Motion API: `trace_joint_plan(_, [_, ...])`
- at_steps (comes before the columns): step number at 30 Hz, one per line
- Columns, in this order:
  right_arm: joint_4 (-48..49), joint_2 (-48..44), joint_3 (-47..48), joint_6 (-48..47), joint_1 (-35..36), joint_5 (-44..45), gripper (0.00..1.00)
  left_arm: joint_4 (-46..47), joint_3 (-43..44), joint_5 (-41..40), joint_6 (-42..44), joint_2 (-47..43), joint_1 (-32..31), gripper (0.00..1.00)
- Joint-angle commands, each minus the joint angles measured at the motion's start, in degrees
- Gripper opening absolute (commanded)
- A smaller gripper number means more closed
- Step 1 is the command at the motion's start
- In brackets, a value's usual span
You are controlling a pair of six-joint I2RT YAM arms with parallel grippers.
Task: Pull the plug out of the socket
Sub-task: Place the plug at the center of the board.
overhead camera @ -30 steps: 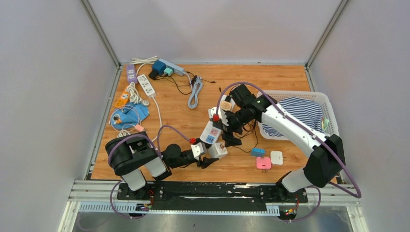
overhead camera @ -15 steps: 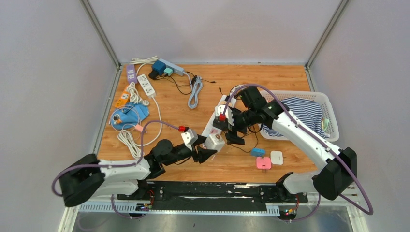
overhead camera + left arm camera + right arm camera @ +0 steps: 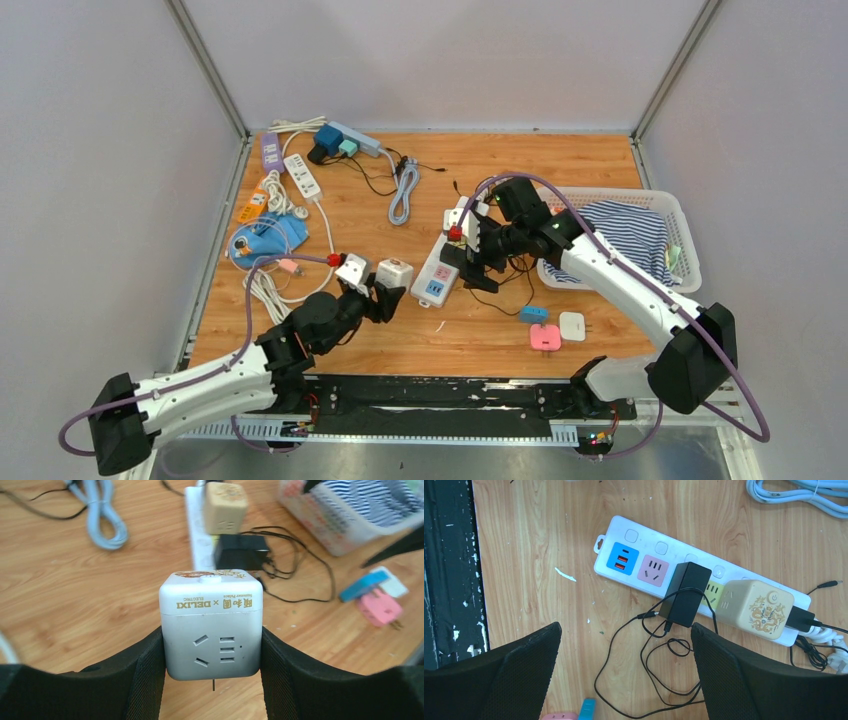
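- Left claw [image 3: 212, 666] gripped the white cube [image 3: 211, 625] by its sides, above the surface and well left of the strip [image 3: 434, 272].
- Judged: this plug was off its socket. The next move called for a low, level set-down clear of the strip.
- Adapter [image 3: 685, 594] and tan cube [image 3: 760, 608] sat on the strip. Right claw [image 3: 629, 680] hung over them, spread wide and empty.
- White cube's pins were mostly hidden. Strip's far end lay under the right arm in the top view. Could not tell whether the adapter was fully seated.
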Motion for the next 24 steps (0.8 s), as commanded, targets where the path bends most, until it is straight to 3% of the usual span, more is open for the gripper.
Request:
trace_joint_plan(1, [1.20,-0.32,-0.93,1.46,-0.70,1.21,1.00,-6.71,-0.02,-13.06,-3.78,-3.60,2.47,0.00])
trace_joint_plan(5, [1.29,-0.11,-1.03,1.46,-0.74,1.22,1.00,-7.66,0.27,-9.80,-5.54,-3.69,8.96,0.00])
trace_joint_plan(14, [1.30,0.30,-1.11,1.33,-0.70,1.40,1.00,-7.52,3.76,2.54,-13.43,6.84,27.94,0.00])
trace_joint_plan(24, [1.30,0.93,-1.20,1.20,-0.74,1.51,1.00,-7.54,9.75,1.69,-22.57,17.86,39.31,0.00])
